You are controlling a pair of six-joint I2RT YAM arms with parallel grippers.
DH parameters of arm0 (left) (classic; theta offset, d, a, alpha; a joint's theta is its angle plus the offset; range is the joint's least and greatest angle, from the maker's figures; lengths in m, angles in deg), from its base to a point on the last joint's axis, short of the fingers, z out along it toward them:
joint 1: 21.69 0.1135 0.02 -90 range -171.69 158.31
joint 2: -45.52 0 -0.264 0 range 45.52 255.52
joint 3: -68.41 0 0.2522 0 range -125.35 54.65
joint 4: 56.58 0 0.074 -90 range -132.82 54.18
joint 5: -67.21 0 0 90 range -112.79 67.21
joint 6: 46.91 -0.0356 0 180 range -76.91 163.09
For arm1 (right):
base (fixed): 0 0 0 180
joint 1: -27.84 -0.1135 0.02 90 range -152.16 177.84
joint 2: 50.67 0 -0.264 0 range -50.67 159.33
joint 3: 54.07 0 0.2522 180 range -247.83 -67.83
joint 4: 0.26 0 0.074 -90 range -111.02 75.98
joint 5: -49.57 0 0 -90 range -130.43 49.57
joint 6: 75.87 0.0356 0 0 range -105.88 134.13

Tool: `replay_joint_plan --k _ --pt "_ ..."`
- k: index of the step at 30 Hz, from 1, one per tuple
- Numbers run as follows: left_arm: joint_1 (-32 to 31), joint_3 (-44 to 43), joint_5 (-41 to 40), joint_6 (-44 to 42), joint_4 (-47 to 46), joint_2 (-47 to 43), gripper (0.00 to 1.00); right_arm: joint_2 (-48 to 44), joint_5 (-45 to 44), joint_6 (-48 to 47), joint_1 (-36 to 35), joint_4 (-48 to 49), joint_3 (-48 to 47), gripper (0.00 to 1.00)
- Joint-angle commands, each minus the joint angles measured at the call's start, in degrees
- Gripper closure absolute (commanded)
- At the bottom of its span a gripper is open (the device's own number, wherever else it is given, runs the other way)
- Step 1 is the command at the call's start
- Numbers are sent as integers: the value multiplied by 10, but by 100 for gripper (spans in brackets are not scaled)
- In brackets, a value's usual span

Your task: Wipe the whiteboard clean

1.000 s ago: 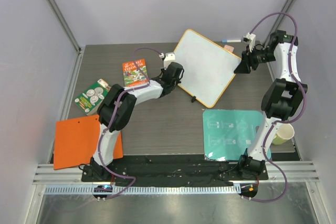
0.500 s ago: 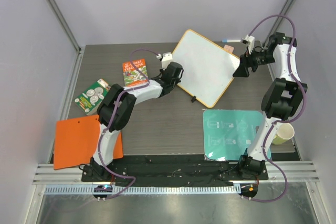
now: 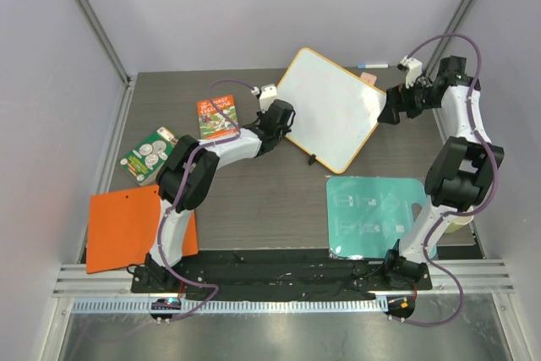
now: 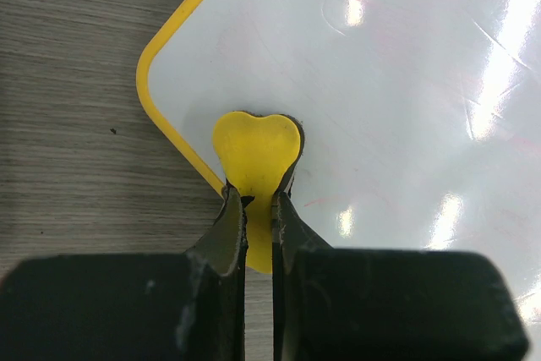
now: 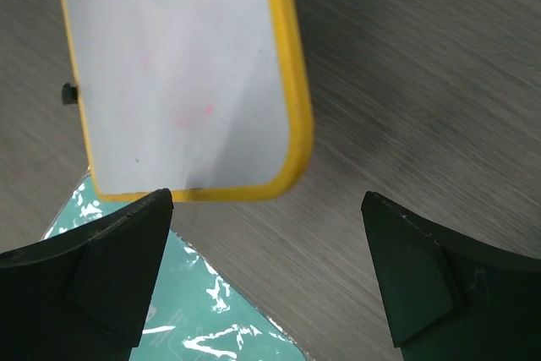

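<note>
The whiteboard (image 3: 328, 109), white with a yellow rim, lies tilted at the back middle of the table. Faint pink marks show on the whiteboard (image 5: 177, 73) in the right wrist view. At its left corner my left gripper (image 3: 283, 116) is shut on a yellow heart-shaped piece (image 4: 256, 145), which reaches from over the whiteboard (image 4: 380, 82) across the rim. My left gripper (image 4: 259, 200) has its jaws pressed on the piece's narrow end. My right gripper (image 3: 387, 113) hovers off the board's right corner. In its own view my right gripper (image 5: 266, 199) is wide open, with bare table between its fingers.
A teal mat (image 3: 376, 217) lies in front of the board. A marker (image 3: 372, 66) and a small pink object (image 3: 368, 78) lie behind the board. A book (image 3: 218, 117), a green card (image 3: 148, 155) and an orange sheet (image 3: 127, 227) lie left; a cup (image 3: 452, 217) stands right.
My right gripper has opened wide and drawn back to the right, off the whiteboard's right edge. The left arm and the board have not moved.
</note>
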Motion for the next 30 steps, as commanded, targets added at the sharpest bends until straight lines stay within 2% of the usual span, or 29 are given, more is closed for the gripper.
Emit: replay_joint_plan --k 1,9,15,21,30 --pt "-6 33 34 5 97 47 100 -52 -59 107 10 137 14 0" --pt "-6 61 34 -7 59 24 100 -88 -37 144 22 171 25 0" --pt "-6 75 40 -14 44 10 100 -112 37 128 23 111 4 0" --pt "-6 85 34 -30 21 -17 100 -151 38 124 23 108 14 0" --pt "-9 86 37 -43 4 -40 100 -158 35 131 22 107 23 0"
